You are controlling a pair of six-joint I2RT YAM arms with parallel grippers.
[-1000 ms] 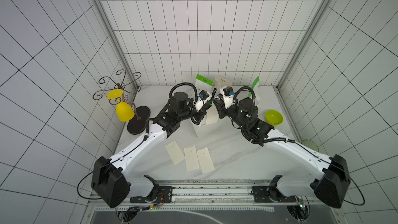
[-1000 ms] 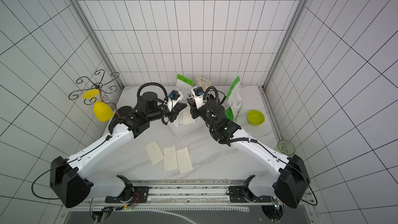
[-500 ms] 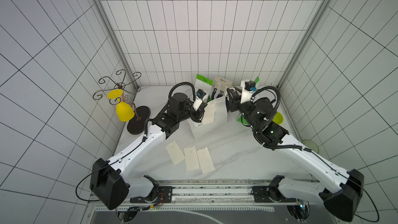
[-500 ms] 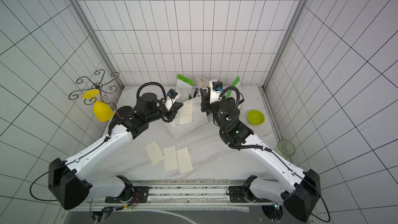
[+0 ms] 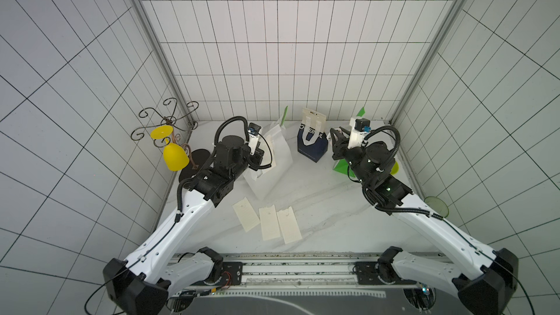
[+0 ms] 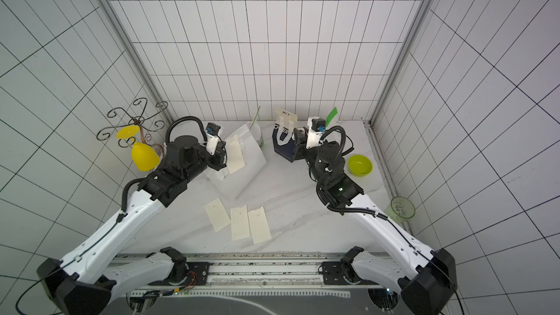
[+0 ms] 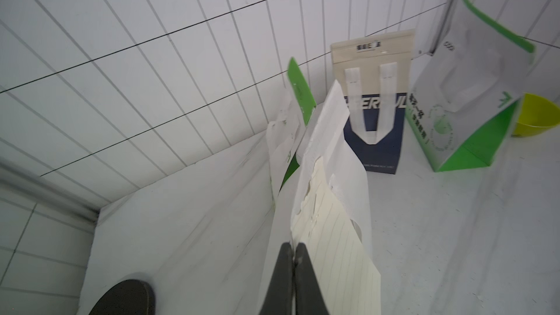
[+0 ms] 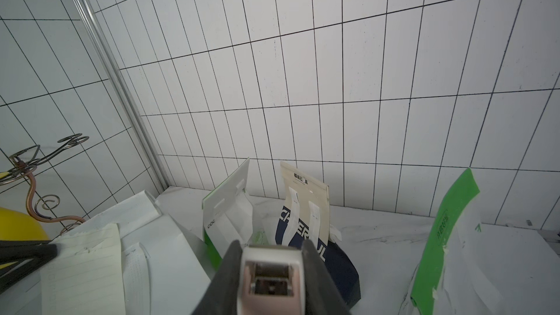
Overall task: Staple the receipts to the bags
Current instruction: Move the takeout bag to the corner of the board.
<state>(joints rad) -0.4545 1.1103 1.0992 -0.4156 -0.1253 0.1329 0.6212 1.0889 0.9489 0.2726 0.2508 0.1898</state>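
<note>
- A wire stand (image 5: 165, 119) sits at the table's (image 5: 327, 207) far left edge with a yellow cup (image 5: 174, 157) hanging from it. The left arm partly hides its dark round base.
- The left gripper (image 7: 293, 253) has its jaws pressed together, pinching the edge of the plain white bag (image 6: 250, 168). The bag leans tilted over the table, left of centre. In both top views the wrist housing hides the fingertips.
- A receipt (image 6: 235, 154) lies flat against that bag's face, its ragged end close to the gripper's fingertips. I cannot tell whether the pinch also catches it, or whether a staple holds it.
- Three loose receipts (image 5: 269, 222) lie close together, flat on the table, nearer the robot's base.
- A green-and-white bag (image 8: 227, 213) stands just behind the plain white bag, which covers most of it in both top views.
- The navy bag (image 5: 312, 146) stands upright near the back wall, about centre. Its white handles hang over the lettering and cover part of it.
- The right gripper (image 8: 271, 246) is clamped on a stapler (image 8: 269, 283), one finger on each side. The stapler's nose faces the navy bag, and the frame edge cuts off its rear.
- A second green-and-white bag (image 7: 454, 110) stands to the right of the navy bag. The right arm hides most of it in the top views.
- A lime bowl (image 6: 360, 165) sits on the table beyond the right arm.
- A clear cup (image 6: 402, 207) stands at the far right by the table's edge, and its contents are hard to make out.
</note>
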